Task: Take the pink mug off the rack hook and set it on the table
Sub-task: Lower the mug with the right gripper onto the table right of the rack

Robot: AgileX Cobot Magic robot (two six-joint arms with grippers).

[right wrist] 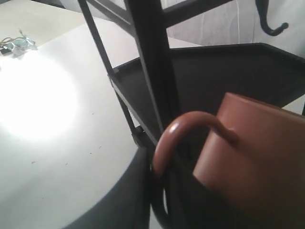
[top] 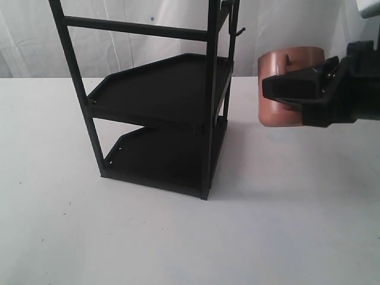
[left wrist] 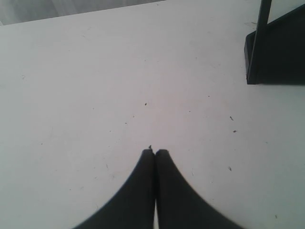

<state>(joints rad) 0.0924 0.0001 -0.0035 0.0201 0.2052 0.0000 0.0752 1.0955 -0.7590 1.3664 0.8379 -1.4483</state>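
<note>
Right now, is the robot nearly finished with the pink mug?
About halfway. Done: the pink mug is off the rack hook, which is bare. In hand: the right gripper grips its handle, holding it beside the rack. Left: lower it onto the table and let go.

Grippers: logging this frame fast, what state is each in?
Left gripper: closed, empty.
Right gripper: closed on the pink mug, clear of the rack hook.
</note>
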